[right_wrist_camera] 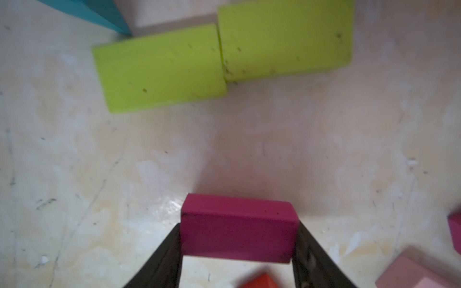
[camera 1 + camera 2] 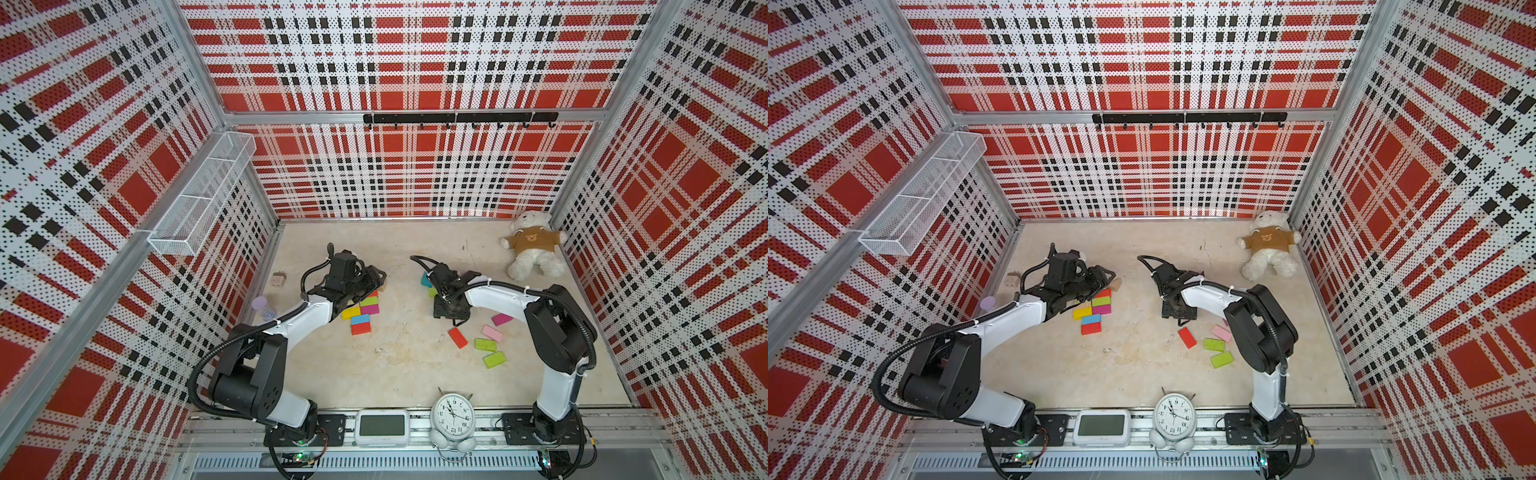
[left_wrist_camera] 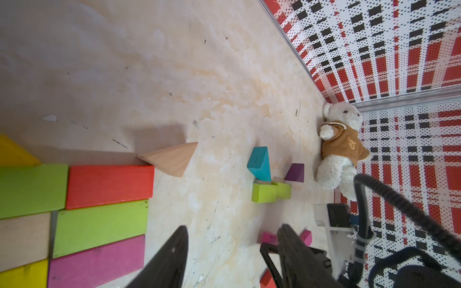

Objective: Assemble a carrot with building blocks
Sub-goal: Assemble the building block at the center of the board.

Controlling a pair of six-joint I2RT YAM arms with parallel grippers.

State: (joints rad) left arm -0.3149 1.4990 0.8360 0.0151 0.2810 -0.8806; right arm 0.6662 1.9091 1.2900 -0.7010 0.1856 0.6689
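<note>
- Right tool (image 1: 238, 228): jaws clamped on the two short ends of a magenta block (image 1: 237, 239), held only at the fingertips. It is near two lime green blocks (image 1: 159, 69) that lie end to end beside a teal triangle (image 1: 94, 10).
- Left tool (image 3: 233, 228): jaws apart, nothing between them. It is raised at the edge of the laid rows (image 2: 360, 320) of red, green, magenta, yellow and blue blocks on the tabletop (image 2: 395, 374). A tan triangle (image 3: 172, 157) touches a corner of the red block (image 3: 109, 185).
- Hazard, grip: so shallow a hold may let the magenta block pivot or drop in transit.
- Hazard, crowding: if the right arm carries its block to the rows, it would probably meet the left tool there.
- Hazard, placement: the rows lie loose, so a sideways push on set-down would likely slide neighbours apart and dislodge the tan triangle.
- Hazard, departure: a low swing could clip the lime green pair.
</note>
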